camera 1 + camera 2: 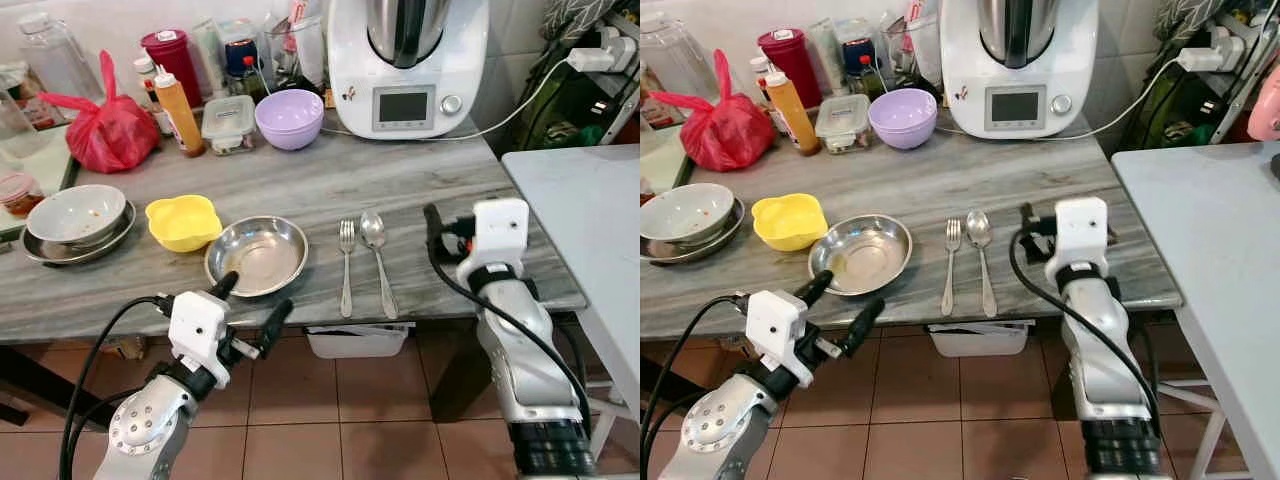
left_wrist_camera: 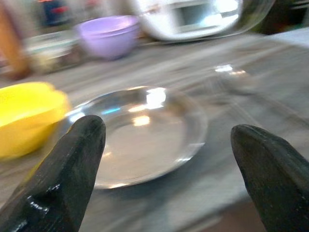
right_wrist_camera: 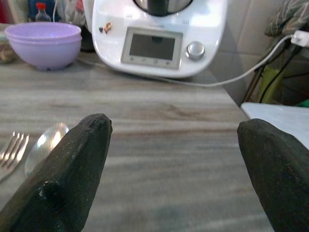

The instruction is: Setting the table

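1. The steel plate (image 1: pixel 257 255), fork (image 1: pixel 346 265) and spoon (image 1: pixel 378 260) already lie together on the bench (image 1: pixel 420 180).
2. Both the left hand (image 1: pixel 248 312) and the right hand (image 3: pixel 176 159) are open and empty, so little seems left.

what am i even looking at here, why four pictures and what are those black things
This is a humanoid robot setting a table. The two wide pictures come from a stereo camera on its head, looking down at a grey table. The other two come from cameras on its wrists, each looking along that arm's two black fingers.

The left gripper hangs open at the table's near edge, facing a steel plate. The right gripper is also open, over the table beside a fork and spoon. Neither holds anything.

Also on the table: a yellow bowl, a purple bowl, a used white bowl, a red bag, bottles and a white kitchen machine.
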`<state>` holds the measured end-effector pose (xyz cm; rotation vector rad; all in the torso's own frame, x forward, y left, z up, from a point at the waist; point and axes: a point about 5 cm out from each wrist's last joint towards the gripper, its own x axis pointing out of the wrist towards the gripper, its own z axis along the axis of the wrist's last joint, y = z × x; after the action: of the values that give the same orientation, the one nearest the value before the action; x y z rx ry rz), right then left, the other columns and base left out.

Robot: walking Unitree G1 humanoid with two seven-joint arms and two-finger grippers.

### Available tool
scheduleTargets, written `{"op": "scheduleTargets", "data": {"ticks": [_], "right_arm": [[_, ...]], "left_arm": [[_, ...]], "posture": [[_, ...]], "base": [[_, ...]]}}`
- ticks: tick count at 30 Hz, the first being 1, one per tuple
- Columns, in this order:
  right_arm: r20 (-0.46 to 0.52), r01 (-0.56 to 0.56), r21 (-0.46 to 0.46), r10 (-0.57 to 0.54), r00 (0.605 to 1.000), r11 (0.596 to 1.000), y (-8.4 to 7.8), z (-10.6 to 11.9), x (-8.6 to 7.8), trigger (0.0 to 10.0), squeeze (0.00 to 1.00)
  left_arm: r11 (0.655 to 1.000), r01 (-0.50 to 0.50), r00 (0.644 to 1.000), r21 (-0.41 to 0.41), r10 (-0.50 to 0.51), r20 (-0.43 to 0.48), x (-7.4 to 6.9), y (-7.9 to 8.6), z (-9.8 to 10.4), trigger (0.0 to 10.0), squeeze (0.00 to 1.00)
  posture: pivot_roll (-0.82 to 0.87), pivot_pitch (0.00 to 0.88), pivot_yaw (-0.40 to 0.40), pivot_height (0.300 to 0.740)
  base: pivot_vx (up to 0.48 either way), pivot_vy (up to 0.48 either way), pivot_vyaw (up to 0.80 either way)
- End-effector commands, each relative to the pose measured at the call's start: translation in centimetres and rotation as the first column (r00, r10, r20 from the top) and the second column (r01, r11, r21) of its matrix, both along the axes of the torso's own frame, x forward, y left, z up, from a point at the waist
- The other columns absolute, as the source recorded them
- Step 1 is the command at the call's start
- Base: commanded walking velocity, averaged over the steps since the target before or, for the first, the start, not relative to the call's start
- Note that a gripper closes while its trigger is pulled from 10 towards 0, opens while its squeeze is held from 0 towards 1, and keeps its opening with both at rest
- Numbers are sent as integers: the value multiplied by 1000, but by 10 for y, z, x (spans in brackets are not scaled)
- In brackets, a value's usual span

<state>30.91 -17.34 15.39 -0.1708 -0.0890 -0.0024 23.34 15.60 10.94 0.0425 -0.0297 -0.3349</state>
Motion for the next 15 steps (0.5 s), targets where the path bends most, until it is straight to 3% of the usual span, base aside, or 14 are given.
{"op": "scheduleTargets", "data": {"ticks": [1, 3, 4, 5, 6, 10, 15], "right_arm": [[16, -8, 8, 8, 1000, 1000, 3, 5, -3, 10000, 1000], [16, -6, 10, 6, 1000, 1000, 2, 5, -5, 10000, 902], [16, -5, 9, 5, 1000, 1000, 2, 4, -7, 10000, 576], [17, -5, 8, 5, 1000, 1000, 1, 4, -8, 10000, 39], [16, -5, 6, 5, 1000, 1000, 1, 4, -9, 10000, 0], [7, -9, 14, 9, 1000, 1000, 3, 3, -10, 10000, 0], [7, -25, 13, 25, 1000, 1000, 7, 3, -8, 10000, 0]], "left_arm": [[992, -119, 993, 47, 119, 7, 5, 11, -4, 10000, 0], [981, -183, 983, 58, 182, 17, 7, 14, -5, 10000, 0], [977, -206, 978, 57, 206, 17, 8, 16, -5, 10000, 0], [973, -224, 975, 56, 224, 16, 8, 17, -5, 10000, 0], [969, -242, 970, 57, 241, 18, 8, 19, -5, 10000, 0], [939, -330, 944, 99, 327, 46, 11, 22, -6, 10000, 0], [933, -341, 940, 112, 337, 56, 12, 18, -7, 10000, 0]], "posture": [[-112, 49, 92, 740], [-113, 52, 92, 740], [-113, 53, 93, 740], [-113, 53, 93, 740], [-113, 53, 93, 740], [-110, 54, 91, 740], [-106, 51, 87, 740]], "base": [[0, 0, 0], [0, 0, 0], [0, 0, 0], [0, 0, 0], [0, 0, 0], [0, 0, 0], [0, 0, 0]]}}
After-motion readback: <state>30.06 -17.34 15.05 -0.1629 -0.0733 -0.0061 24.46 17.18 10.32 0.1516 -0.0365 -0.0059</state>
